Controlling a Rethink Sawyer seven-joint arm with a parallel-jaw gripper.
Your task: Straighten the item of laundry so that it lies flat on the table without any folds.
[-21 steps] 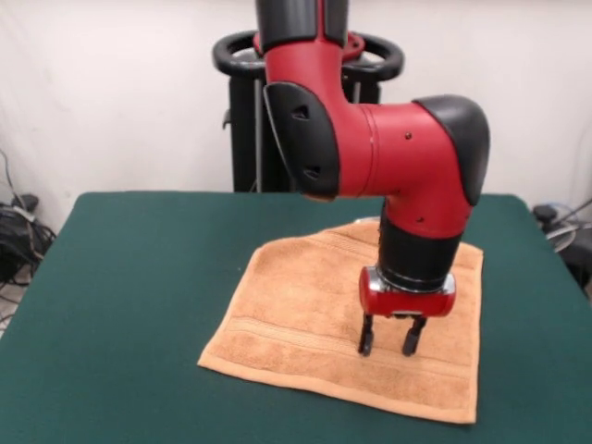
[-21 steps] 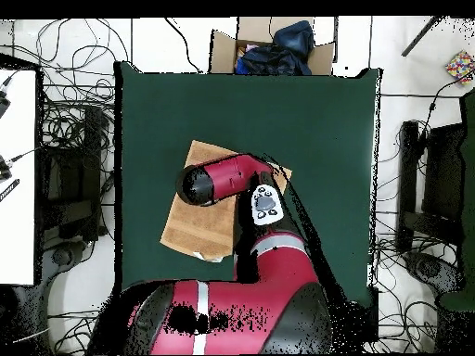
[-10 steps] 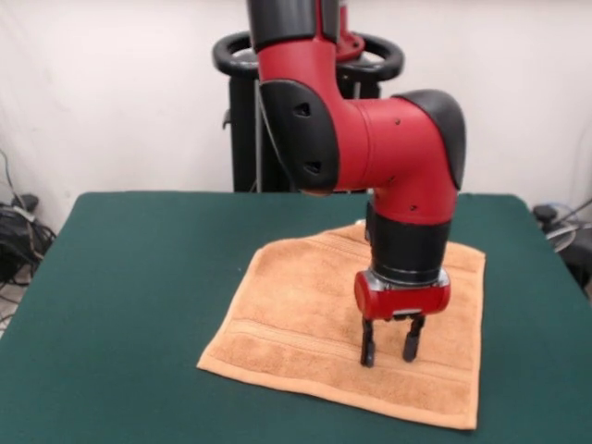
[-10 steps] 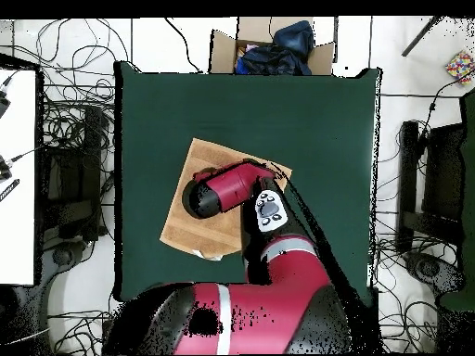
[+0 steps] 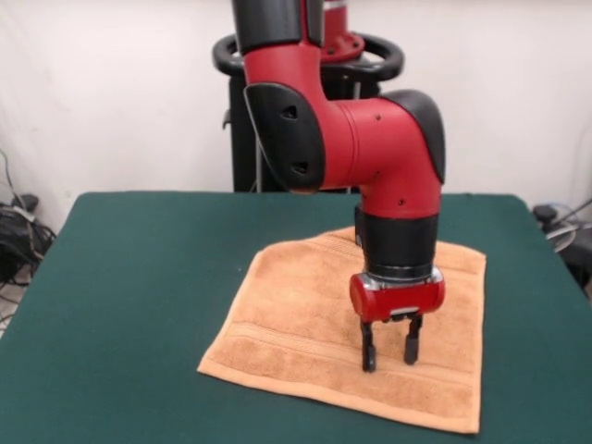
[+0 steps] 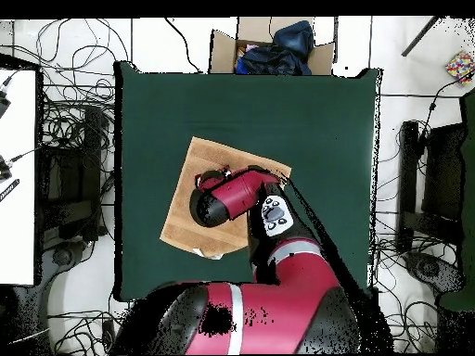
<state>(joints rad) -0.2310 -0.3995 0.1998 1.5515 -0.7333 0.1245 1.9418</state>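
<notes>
The item of laundry (image 5: 296, 314), an orange-tan towel with woven border bands, lies spread flat on the dark green table (image 5: 139, 277), turned at an angle. My gripper (image 5: 388, 356) points straight down over the towel's near right part, its two black fingers apart and empty, tips at or just above the cloth near a border band. In the overhead view the towel (image 6: 190, 185) shows left of centre on the table (image 6: 315, 120), with the red arm covering its middle; the gripper is hidden under the arm there.
A black stand (image 5: 250, 120) rises behind the table's far edge. Cables lie on the floor at the left (image 5: 18, 231). In the overhead view a cardboard box with dark clothes (image 6: 269, 46) sits beyond the table's top edge.
The arm has swung slightly left, turning the gripper nearly in place, its fingertips a little lower in the front view. The towel's right part has slid slightly nearer the front camera.
</notes>
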